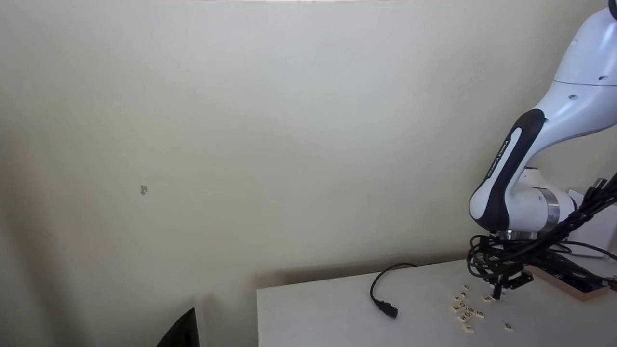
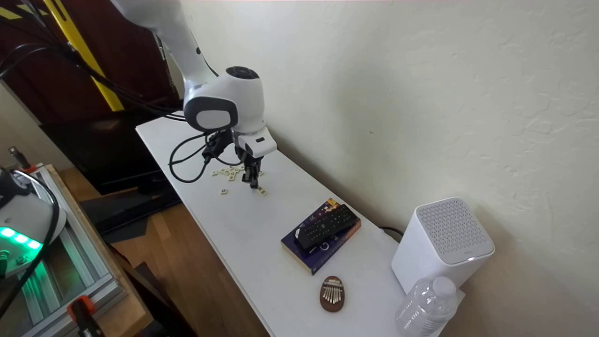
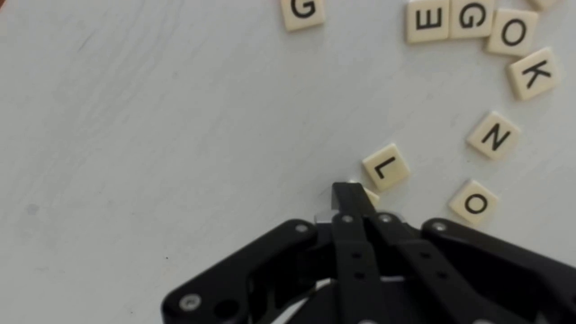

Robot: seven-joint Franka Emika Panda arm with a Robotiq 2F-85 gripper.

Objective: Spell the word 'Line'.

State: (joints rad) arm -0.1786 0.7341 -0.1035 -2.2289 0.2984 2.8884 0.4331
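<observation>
The letter tiles (image 1: 463, 316) lie flat on the white table (image 2: 234, 224) around the claw (image 3: 355, 198), whose jaws are pressed fully together with nothing gripped between them. Closest in the wrist view is a half-covered tile (image 3: 372, 197), its letter hidden behind the fingertip; whether the tip touches it or only stands over it, I can't quite tell from this angle. Just beside that, ahead of the claw, is the L tile (image 3: 386, 167), turned askew. To the claw's right sit the N tile (image 3: 493, 136) and an O tile (image 3: 473, 202). Farther ahead and right come the E tile (image 3: 428, 20), a G tile (image 3: 471, 19) touching it, then a second O tile (image 3: 512, 32) and a K tile (image 3: 534, 73).

Outward from the claw in an exterior view are a book (image 2: 304, 262) bearing a remote control (image 2: 327, 227), then a thumb piano (image 2: 332, 294); a clear bottle (image 2: 423, 304) and a white box (image 2: 451, 229) stand close together. On the claw's opposite side lies a black cable (image 1: 372, 286).
</observation>
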